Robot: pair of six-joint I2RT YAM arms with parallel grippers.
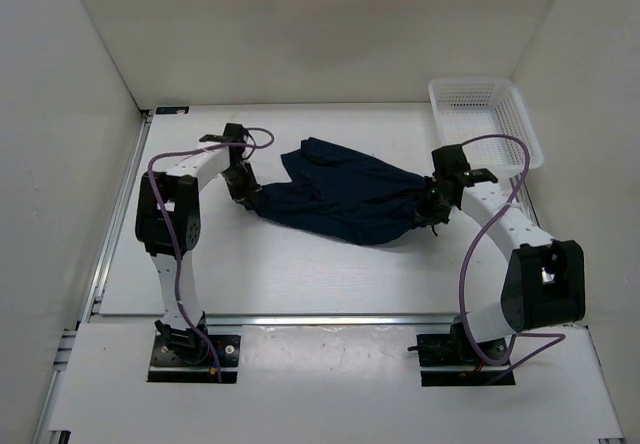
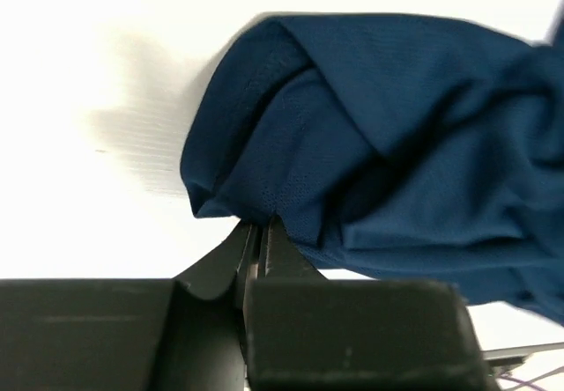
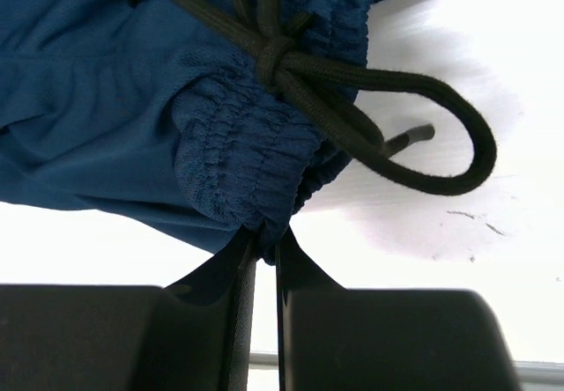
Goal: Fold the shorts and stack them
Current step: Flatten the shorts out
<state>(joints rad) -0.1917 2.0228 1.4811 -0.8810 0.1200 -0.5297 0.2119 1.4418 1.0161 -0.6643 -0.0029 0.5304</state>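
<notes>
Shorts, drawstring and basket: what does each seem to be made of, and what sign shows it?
Shorts: soft matte knit, probably synthetic; fine mesh pinholes, limp folds. Drawstring: dark braided cord, fibre unclear; woven surface. Basket: probably white plastic; rigid lattice walls.

I see the dark navy shorts [image 1: 345, 199] lying rumpled across the middle of the worktop [image 1: 300, 274], gathered waistband [image 3: 247, 171] and knotted drawstring [image 3: 280, 58] at the right end, leg hem at the left.
</notes>
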